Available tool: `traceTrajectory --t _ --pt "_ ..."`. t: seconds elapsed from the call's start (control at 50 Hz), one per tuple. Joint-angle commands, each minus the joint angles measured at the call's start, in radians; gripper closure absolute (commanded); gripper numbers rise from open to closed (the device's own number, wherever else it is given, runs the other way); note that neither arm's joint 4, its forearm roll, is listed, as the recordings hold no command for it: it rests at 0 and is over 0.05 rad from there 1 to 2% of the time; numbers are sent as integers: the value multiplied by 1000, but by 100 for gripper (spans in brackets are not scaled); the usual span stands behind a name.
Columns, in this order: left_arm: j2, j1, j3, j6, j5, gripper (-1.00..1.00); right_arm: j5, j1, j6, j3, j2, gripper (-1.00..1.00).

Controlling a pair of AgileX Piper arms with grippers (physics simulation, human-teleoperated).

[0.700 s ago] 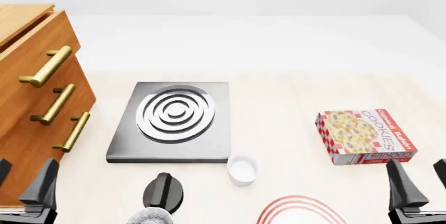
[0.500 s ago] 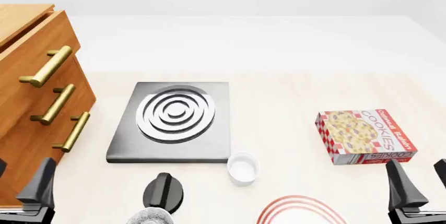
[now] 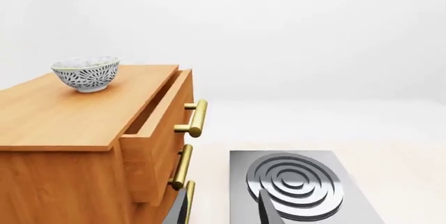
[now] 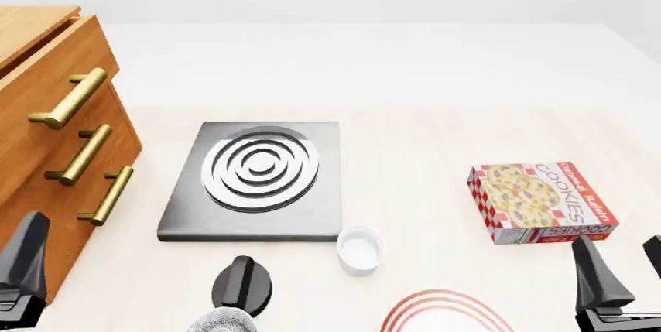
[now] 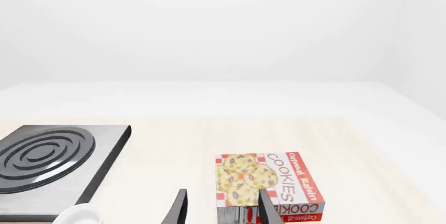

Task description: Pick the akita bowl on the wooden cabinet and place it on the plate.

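akita bowl [image 3: 86,74] sits upright on top of the cabinet [image 3: 83,130], upper left of the left wrist view, near the far back edge of the top, nothing touching it. out of sight in the front view, where only the cabinet's drawer front and brass handles show at left. a second speckled bowl [image 4: 220,321] pokes in at the bottom edge of the front view, down on the bench [image 4: 413,185], so not the one wanted. plate [image 4: 446,313] lies flat at bottom centre-right, mostly cut off, bare as far as it shows. left pincer [image 3: 224,205] released, fingers apart, aimed past the cabinet's front toward the stove plate [image 3: 296,190], well below the bowl; it would need to rise to reach the top. right pincer [image 5: 219,207] also released and empty, facing the cookie box [image 5: 270,185]. white cup [image 4: 358,248] stands between stove plate and plate, near the likely carry path. task looks barely begun.
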Motion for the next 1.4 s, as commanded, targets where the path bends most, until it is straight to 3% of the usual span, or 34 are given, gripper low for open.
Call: traceTrajectory --t 0.02,0.44,0.92,1.4 --pt "0 -26 -103 25 58 -100 0 0 0 0 0 -100" --pt "0 -55 -260 46 179 -100 0 0 0 0 0 -100" --pt "41 5 -508 11 348 -100 0 0 0 0 0 -100" --pt "141 160 -645 -39 303 -100 0 0 0 0 0 -100"
